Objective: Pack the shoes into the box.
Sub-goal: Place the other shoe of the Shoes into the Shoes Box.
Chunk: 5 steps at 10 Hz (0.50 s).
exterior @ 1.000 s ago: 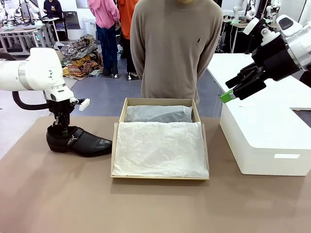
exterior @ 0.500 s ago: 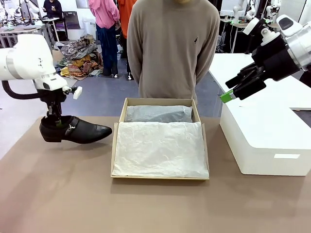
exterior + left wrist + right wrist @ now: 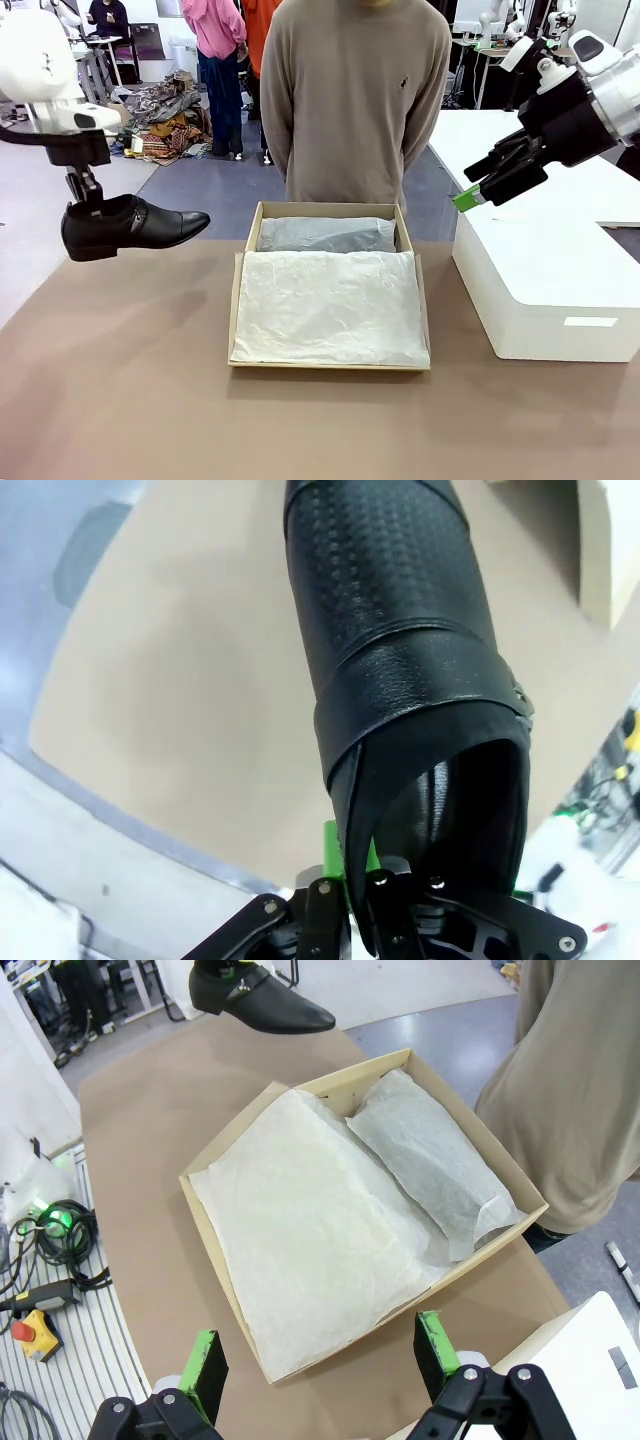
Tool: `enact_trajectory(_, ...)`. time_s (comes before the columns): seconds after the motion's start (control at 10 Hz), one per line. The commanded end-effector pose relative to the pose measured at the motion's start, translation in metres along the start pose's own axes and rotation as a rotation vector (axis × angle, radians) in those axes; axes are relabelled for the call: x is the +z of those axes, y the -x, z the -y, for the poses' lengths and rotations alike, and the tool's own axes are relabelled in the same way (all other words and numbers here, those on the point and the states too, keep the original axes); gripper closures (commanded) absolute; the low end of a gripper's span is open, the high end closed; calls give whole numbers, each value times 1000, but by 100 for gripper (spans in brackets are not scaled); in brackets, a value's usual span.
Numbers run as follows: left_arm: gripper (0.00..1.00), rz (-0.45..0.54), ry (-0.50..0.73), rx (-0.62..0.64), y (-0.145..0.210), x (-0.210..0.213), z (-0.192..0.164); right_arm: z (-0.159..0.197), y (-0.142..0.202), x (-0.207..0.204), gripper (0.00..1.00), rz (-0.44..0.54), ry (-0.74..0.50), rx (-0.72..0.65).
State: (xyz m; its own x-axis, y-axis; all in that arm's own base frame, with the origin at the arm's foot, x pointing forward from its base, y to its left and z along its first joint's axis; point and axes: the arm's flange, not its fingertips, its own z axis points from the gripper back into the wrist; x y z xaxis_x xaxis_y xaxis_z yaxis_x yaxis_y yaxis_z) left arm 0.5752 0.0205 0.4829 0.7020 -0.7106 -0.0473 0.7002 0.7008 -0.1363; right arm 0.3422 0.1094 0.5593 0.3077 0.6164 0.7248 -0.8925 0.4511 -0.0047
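A glossy black shoe [image 3: 130, 227] hangs in the air above the table's left side, toe pointing right. My left gripper [image 3: 92, 208] is shut on its heel collar; in the left wrist view the green pads [image 3: 332, 848] pinch the collar of the shoe [image 3: 400, 650]. The brown cardboard box [image 3: 237, 300] lies open at the table's middle, lined with white tissue paper [image 3: 325, 305], with a grey-white wrapped bundle [image 3: 325, 235] at its far end. My right gripper [image 3: 468, 190] stands open, high above the white box. The right wrist view looks down on the box [image 3: 225, 1290] and shoe [image 3: 262, 1000].
A bigger smooth white box [image 3: 545, 275] stands on the table's right side. A person in a beige sweater [image 3: 355, 100] stands at the far edge behind the cardboard box. Bare brown table [image 3: 300, 420] stretches along the front.
My left gripper has lifted the shoe off the table and carried it up and to the left. The right arm has not moved.
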Motion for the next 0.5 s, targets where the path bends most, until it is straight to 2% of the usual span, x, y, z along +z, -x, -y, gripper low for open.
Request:
enact_trajectory(0.0, 100, 14, 25, 130, -8, 15, 12, 3, 0, -1, 0, 29, -18, 20)
enact_trajectory(0.1, 100, 16, -2, 123, -10, 18, 20, 3, 0, -1, 0, 29, -18, 20)
enact_trajectory(0.2, 100, -5, 11, 75, -1, 8, 5, 3, 0, -1, 0, 29, -18, 20)
enact_trajectory(0.4, 100, -5, 11, 75, -1, 8, 5, 3, 0, -1, 0, 29, -18, 20)
